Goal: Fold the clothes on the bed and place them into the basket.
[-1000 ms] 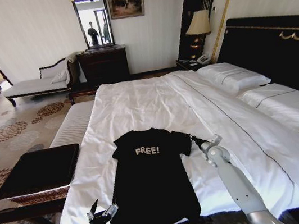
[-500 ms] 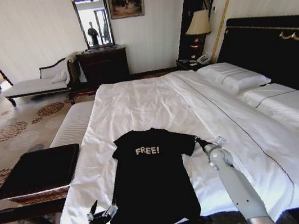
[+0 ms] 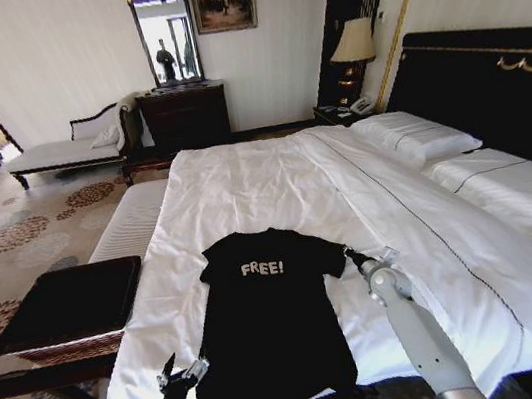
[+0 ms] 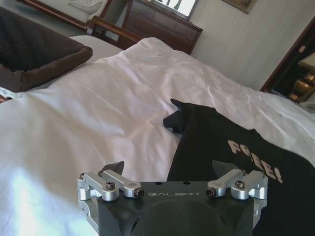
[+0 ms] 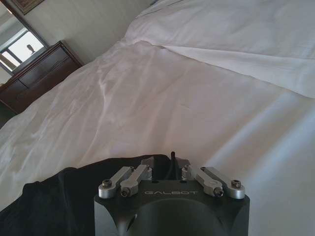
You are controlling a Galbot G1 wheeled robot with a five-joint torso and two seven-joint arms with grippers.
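At the far left of the head view stands one basket (image 3: 68,304) with a flat black top and brown woven sides, on the bench beside the bed (image 3: 244,188); the left wrist view shows a corner of it (image 4: 47,61) just past the white duvet. There is one bed, with two white pillows at the black headboard (image 3: 491,83).

Next comes the left gripper (image 3: 178,378), low at the near edge of the bed, just beside the bottom left hem of the T-shirt (image 3: 270,320). Its jaws are spread wide and hold nothing — in the left wrist view the gripper (image 4: 170,169) hangs above the duvet with the shirt's left edge (image 4: 231,162) beneath and ahead of it.

One black T-shirt lies flat on the near part of the duvet, its white "FREE!" lettering toward the dresser, both sleeves spread out.

To the right, the right gripper (image 3: 353,256) sits at the tip of the shirt's right sleeve. In the right wrist view the gripper (image 5: 170,164) has its jaws slightly apart, with the black sleeve cloth (image 5: 74,189) reaching up to them — whether they pinch the cloth I cannot tell.

Compared with a second ago, the right sleeve has been drawn out a little farther to the right, and the right gripper sits slightly lower on the bed; the left gripper has shifted a little too.
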